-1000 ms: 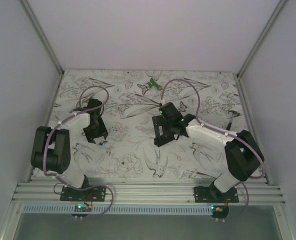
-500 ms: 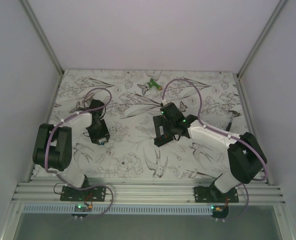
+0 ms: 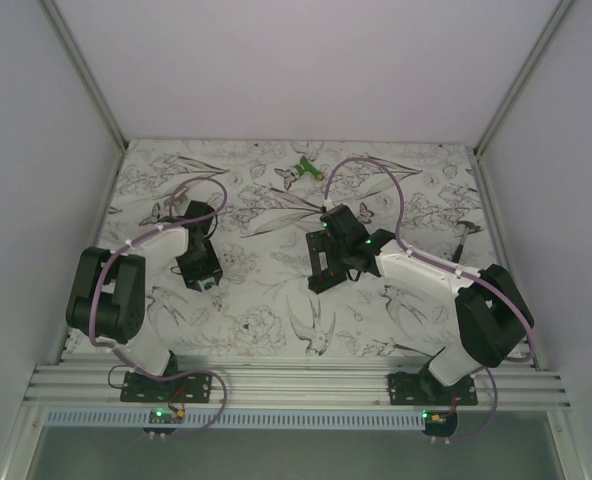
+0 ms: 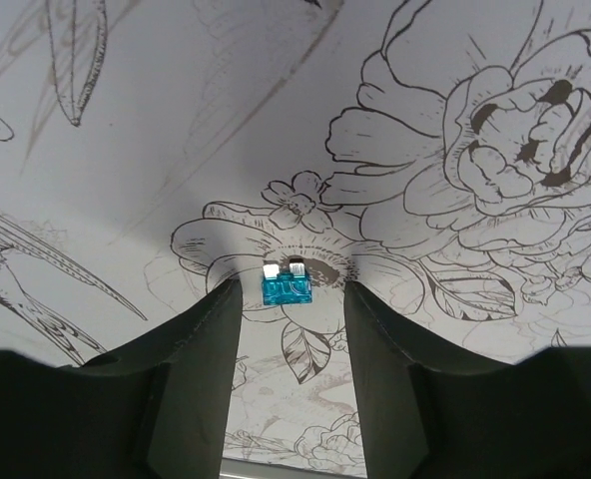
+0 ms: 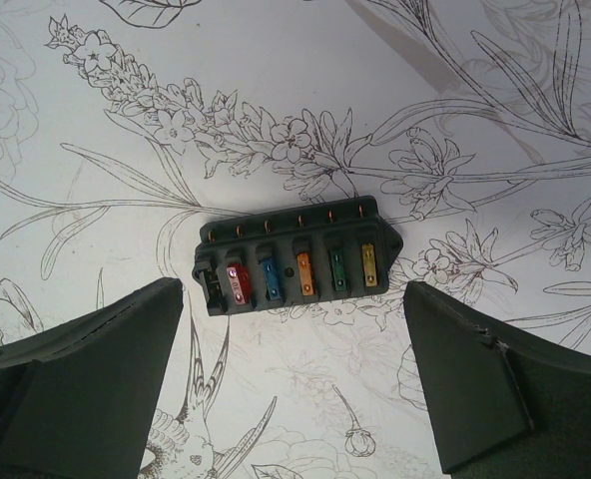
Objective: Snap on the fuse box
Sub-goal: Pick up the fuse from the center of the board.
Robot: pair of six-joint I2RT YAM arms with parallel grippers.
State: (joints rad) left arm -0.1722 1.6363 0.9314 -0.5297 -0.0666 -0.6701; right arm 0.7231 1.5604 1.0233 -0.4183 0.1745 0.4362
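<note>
Floral-print cloth (image 3: 266, 305), grey walls (image 3: 276, 60). My left pincer (image 4: 292, 289) half-open astride blue fuse (image 4: 288, 291), seemingly not touching; right pincer (image 5: 294, 291) wide over fuse box (image 5: 295, 249).

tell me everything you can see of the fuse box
The fuse box is a black plastic oblong lying flat, face up, on the floral table. Six slots in a row: the leftmost looks empty, then red, blue, orange, green, yellow fuses. The open right gripper hovers over it, not touching.
</note>
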